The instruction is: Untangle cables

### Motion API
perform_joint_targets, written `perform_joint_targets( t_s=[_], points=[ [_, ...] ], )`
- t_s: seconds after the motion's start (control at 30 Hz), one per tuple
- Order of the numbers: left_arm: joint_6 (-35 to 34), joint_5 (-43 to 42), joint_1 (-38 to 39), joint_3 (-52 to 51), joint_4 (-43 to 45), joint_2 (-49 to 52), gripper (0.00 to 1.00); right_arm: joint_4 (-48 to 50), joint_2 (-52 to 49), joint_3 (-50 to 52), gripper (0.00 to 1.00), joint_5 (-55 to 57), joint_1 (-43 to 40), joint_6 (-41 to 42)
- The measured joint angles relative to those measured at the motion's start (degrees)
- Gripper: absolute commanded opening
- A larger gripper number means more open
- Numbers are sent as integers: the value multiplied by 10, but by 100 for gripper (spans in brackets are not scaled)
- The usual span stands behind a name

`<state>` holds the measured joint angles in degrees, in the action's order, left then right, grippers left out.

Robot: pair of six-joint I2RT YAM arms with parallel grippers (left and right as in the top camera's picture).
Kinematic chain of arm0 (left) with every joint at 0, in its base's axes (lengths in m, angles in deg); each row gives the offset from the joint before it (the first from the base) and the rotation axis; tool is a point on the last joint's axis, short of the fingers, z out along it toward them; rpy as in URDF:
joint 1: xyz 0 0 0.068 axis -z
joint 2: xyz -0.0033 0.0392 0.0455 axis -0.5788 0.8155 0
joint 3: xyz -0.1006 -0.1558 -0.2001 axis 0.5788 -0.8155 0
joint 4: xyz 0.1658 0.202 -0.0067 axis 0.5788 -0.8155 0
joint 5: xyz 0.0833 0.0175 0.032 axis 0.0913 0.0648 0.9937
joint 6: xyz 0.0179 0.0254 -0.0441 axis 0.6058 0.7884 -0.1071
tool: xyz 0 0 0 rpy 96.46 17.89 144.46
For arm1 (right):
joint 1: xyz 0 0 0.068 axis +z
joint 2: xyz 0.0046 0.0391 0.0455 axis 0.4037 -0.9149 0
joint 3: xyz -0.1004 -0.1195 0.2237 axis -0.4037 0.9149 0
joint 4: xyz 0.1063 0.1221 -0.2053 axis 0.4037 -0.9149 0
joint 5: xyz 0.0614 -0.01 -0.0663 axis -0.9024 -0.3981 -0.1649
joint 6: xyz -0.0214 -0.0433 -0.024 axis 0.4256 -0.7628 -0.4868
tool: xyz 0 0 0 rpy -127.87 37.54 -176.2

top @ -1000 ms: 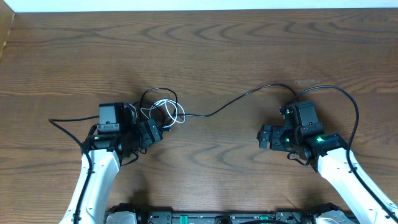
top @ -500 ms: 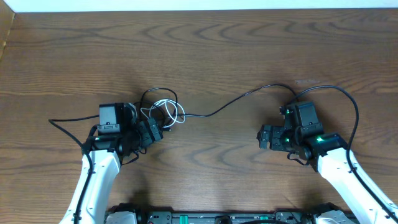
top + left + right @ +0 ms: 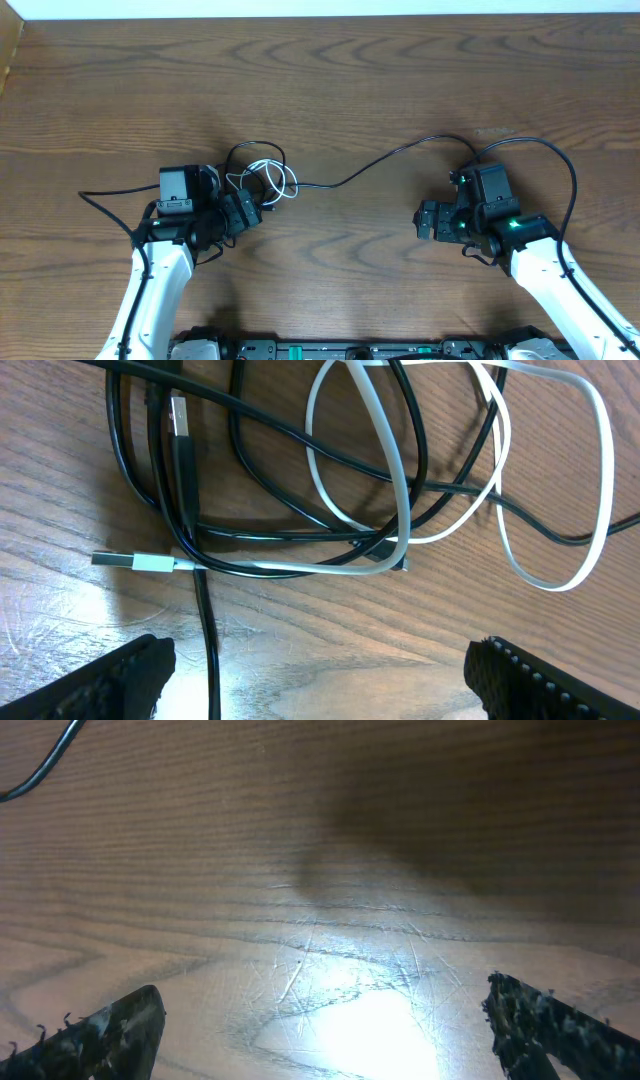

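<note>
Cables (image 3: 262,180) knotted just ahead of my left gripper (image 3: 243,213), jaws wide and empty, one black cable (image 3: 340,183) stretching crosswise toward my right gripper (image 3: 428,220), likewise spread, holding nothing.

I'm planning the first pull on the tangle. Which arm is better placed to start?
Left, likely. The left gripper hangs open right at the tangled cables, with the white plug just ahead of it. The right gripper is open over the table, well apart from the tangle.

White cable (image 3: 400,485) lies looped among tangled black cables (image 3: 206,645).
</note>
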<state>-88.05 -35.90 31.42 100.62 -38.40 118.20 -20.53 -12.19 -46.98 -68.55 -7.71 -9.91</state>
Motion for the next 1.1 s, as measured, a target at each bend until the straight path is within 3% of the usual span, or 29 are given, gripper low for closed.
perform_joint_targets(
  t_s=[1.0, 1.07, 1.1],
  points=[
    [0, 0, 0, 0, 0, 0, 99, 0, 0, 0, 99, 0, 0, 0],
    [0, 0, 0, 0, 0, 0, 90, 0, 0, 0, 99, 0, 0, 0],
    [0, 0, 0, 0, 0, 0, 81, 0, 0, 0, 99, 0, 0, 0]
  ],
)
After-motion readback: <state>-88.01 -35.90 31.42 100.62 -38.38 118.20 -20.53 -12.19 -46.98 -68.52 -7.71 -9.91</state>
